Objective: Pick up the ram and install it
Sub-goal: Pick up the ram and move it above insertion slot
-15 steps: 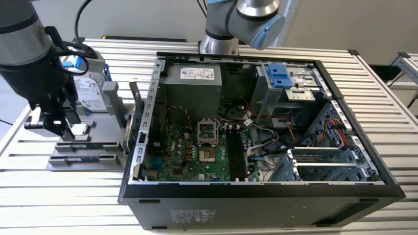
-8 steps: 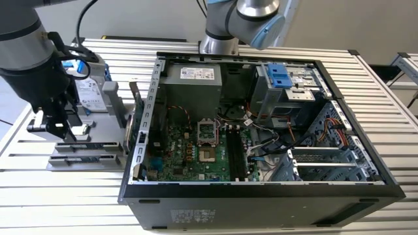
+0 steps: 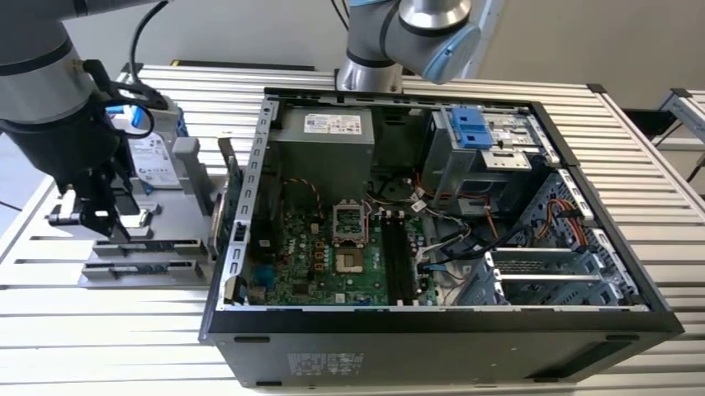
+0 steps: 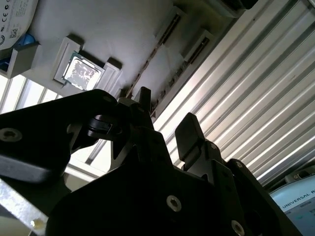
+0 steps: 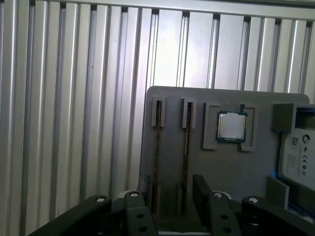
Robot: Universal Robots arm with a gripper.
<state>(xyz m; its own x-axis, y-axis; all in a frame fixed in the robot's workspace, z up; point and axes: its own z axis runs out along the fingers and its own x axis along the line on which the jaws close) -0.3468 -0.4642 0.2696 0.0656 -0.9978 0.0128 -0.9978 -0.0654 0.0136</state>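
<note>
While the gripper [image 5: 171, 189] hung open and empty over the grey holder [image 5: 226, 167], the ram [image 5: 157, 142] stood on edge in a slot; light, stiff, fragile, it probably wanted gripping by its top edge, across the flat faces

We see the ram [image 5: 158, 147] edge-on in the first wrist view: a long, thin dark strip with a brownish tint, standing on its long edge in a narrow slot of a grey holder [image 5: 256, 167]. A second strip [image 5: 186, 147] of the same look stands in the parallel slot just beside it, apart from it. The holder lies flat on the ribbed bench [image 5: 59, 98].
</note>
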